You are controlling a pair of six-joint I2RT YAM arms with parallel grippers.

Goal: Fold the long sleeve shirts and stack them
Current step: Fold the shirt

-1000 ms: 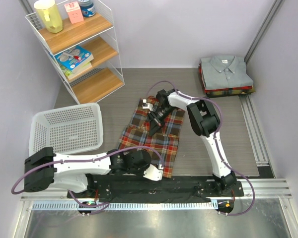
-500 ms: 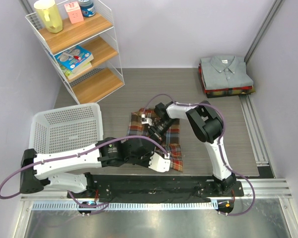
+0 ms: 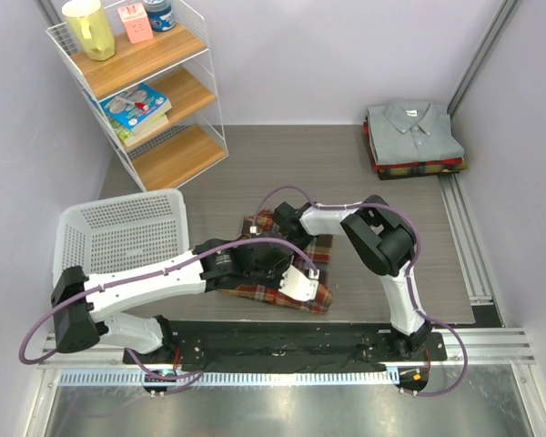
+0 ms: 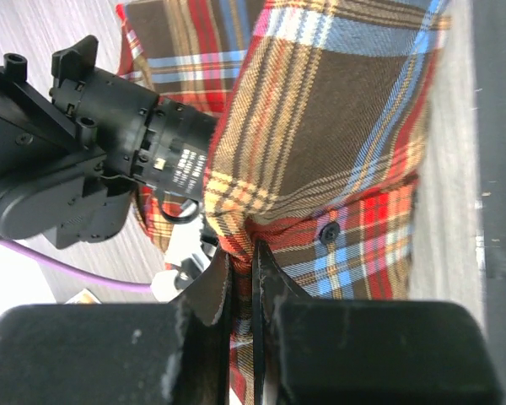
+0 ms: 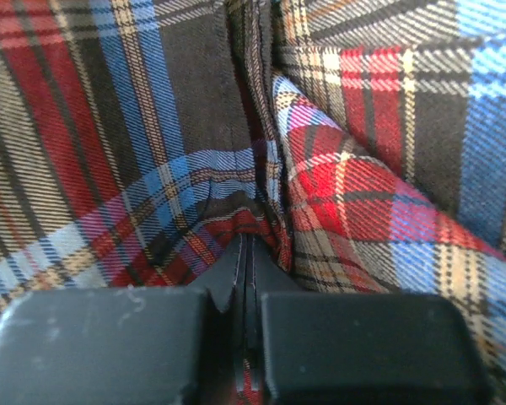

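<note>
since a second ago the plaid shirt (image 3: 255,292) has shrunk from a long spread on the tabletop (image 3: 346,177) into a short bunched heap, its near end brought up over the rest. my left arm, which lay low along the near edge, has swung up and now reaches across the heap from the left, elbow bent, wrist turned over the cloth. my right arm has drawn in, forearm stretched low and leftwards, its black wrist just beyond my left claw (image 4: 242,253), up and to the left of the tips. my left claw is all but closed, pinching a fold of the plaid between its fingers, with a red hem just to their right. my right claw (image 5: 244,245) is likewise pressed together on a ridge of plaid, cloth crowding it on both sides. both claws sit near each other on the same shirt. the folded shirts (image 3: 415,150), a grey collared one (image 3: 411,126) on top, lie well away beyond and to the right of my right claw; the white basket (image 3: 118,238) sits off to the left of my left claw
</note>
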